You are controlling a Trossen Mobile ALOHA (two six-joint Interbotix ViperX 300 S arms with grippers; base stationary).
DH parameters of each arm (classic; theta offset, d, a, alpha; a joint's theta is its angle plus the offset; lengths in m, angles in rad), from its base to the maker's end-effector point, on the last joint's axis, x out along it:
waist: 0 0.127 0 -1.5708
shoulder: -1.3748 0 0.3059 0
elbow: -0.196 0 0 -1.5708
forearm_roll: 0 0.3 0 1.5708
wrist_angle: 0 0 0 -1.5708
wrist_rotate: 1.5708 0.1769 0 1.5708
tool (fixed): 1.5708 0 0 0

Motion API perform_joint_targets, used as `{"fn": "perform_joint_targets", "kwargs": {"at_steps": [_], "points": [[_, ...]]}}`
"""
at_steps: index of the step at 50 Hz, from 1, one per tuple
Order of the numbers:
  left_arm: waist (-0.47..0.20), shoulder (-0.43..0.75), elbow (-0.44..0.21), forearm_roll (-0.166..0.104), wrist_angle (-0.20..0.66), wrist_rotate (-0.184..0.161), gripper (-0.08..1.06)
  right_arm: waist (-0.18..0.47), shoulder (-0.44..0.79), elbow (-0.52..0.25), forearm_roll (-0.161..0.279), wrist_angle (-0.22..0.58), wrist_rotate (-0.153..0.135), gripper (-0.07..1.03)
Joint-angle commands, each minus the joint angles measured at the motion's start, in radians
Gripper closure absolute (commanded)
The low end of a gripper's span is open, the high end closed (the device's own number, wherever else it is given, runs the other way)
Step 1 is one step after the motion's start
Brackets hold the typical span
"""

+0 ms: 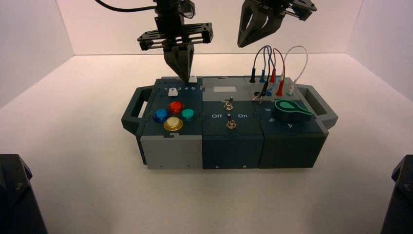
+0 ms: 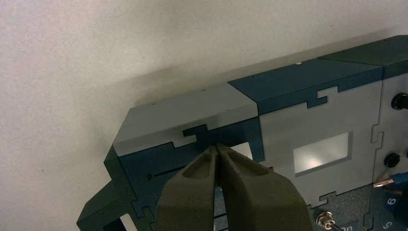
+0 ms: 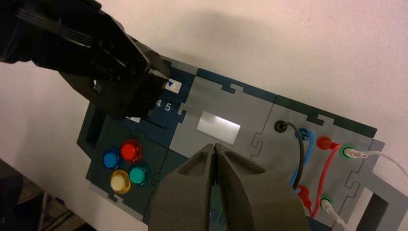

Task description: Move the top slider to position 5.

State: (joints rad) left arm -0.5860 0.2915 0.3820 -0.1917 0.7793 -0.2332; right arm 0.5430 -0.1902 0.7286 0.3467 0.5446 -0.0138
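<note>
holding left gripper together just beside top slider, upper left of high view | showing top slider by 5 | idling right gripper together, upper centre

top slider: white cap, beside printed "5", dark teal panel.

The white top slider sits by the printed 5, just beside the left end effector
</note>
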Motion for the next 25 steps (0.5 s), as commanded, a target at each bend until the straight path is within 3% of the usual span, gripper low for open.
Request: {"fn": "perform_joint_targets", "kwargs": {"at_steps": [1,8,19,25], "points": [[-0.025,-0.015,-0.023,0.003,0.008,0.0,1.01,0.003,-0.032,-0.011,0.005,-0.005,0.003,0.98],[-0.026,-0.034,-0.021,0.012,0.029,0.011,1.01,0.005,-0.034,-0.012,0.005,0.0,0.005,0.98],[-0.015,-0.067,-0.017,0.058,0.074,0.014,1.01,0.003,-0.046,-0.018,0.005,0.015,0.005,0.98],[-0.015,-0.089,-0.018,0.06,0.092,0.014,1.01,0.003,-0.057,-0.02,0.005,0.028,0.002,0.98]]}}
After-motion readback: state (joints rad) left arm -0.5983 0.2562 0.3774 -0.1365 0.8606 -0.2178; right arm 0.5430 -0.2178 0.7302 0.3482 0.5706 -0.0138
